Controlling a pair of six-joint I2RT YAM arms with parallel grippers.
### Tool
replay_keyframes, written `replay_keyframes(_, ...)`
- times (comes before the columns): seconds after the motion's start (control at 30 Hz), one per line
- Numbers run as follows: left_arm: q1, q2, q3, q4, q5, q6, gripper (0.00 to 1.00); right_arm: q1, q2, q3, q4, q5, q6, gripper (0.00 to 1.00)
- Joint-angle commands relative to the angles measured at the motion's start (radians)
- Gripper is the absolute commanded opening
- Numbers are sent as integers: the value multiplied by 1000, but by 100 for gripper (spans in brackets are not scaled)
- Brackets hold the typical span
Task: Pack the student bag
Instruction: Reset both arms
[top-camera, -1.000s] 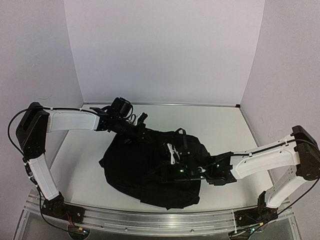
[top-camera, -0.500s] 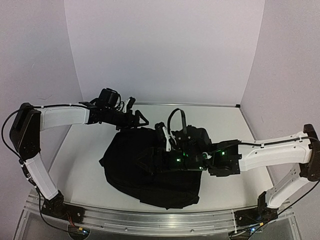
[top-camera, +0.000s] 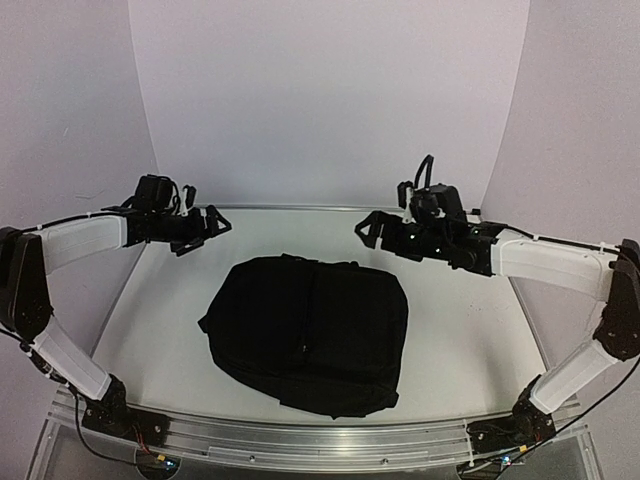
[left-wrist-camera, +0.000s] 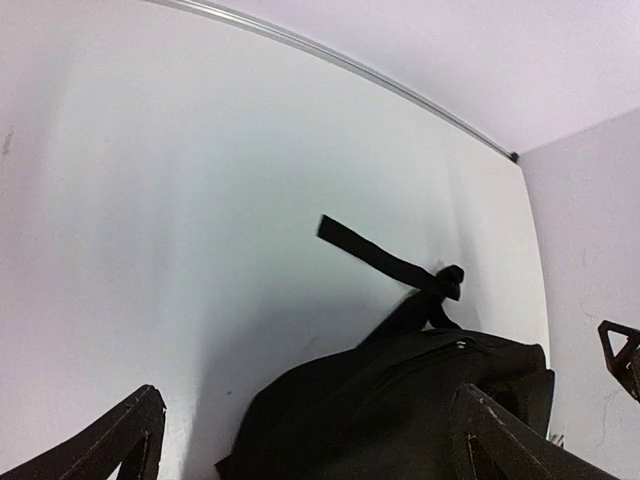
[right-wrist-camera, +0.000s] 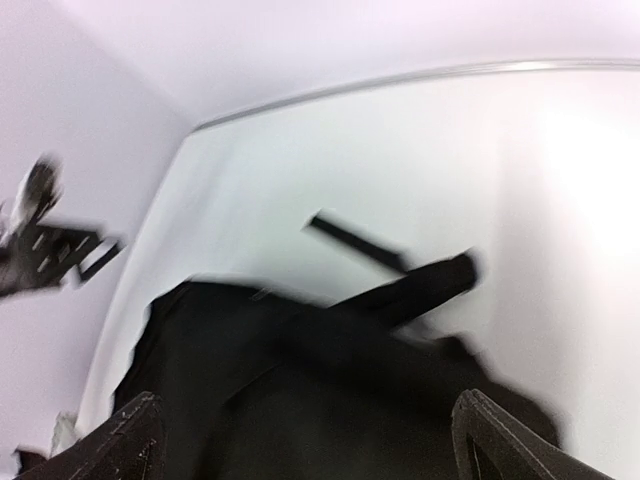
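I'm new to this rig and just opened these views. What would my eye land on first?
A big black backpack lies flat in the middle of the white table, and nothing else is on it. The left gripper and the right gripper hang above its far end on either side, both open and empty. In the left wrist view, a loose strap trails from the bag across the table.

The student bag is laid flat on the white table, lower than and between the left pincer and the right pincer, touched by neither. A black strap is stretched across the table ahead of the left pincer.
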Motion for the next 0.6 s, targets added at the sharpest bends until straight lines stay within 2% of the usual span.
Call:
replay_keyframes(0.0,116,-135,-64,-1,-66,-22,100,-178,-26,-41,-22,-58,-97,98)
replay_keyframes(0.13,221,-224,-104,-57,-110,-30,100,-392,-92,-103,-25,-132,-121,98)
replay_keyframes(0.33,401,-374,-110,-185,-152,-35,100,-624,-202,-152,-46,-154,-174,98)
replay_keyframes(0.43,409,-431,-64,-278,-228,0,100,-682,-280,-176,-44,-104,-202,98)
replay_keyframes(0.57,409,-495,1,-375,-295,97,100,-689,-417,-218,2,18,-283,98)
